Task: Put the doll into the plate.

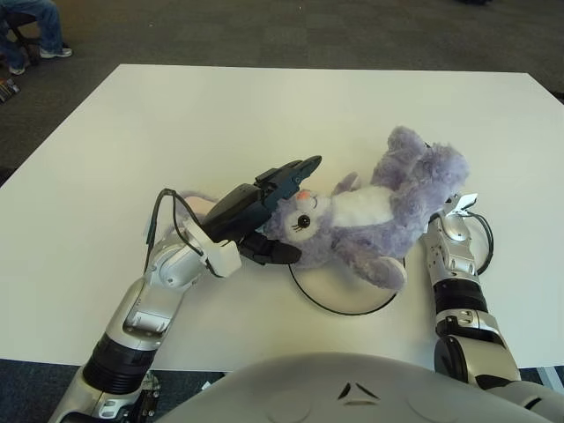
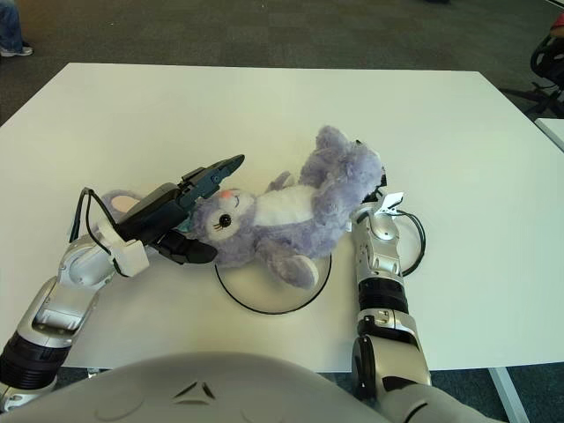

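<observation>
Your doll lies over the plate near the middle of the table, head toward the left. Your left hand has its fingers around the head; you cannot tell the right hand's state, since it is partly hidden by the legs. The doll looks soft, light and floppy, so support both ends.

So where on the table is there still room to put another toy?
The far half of the table, beyond the doll, is bare, and so is the left edge strip. It's crowded near the robot: the left hand and right hand are by the doll over the plate.
</observation>
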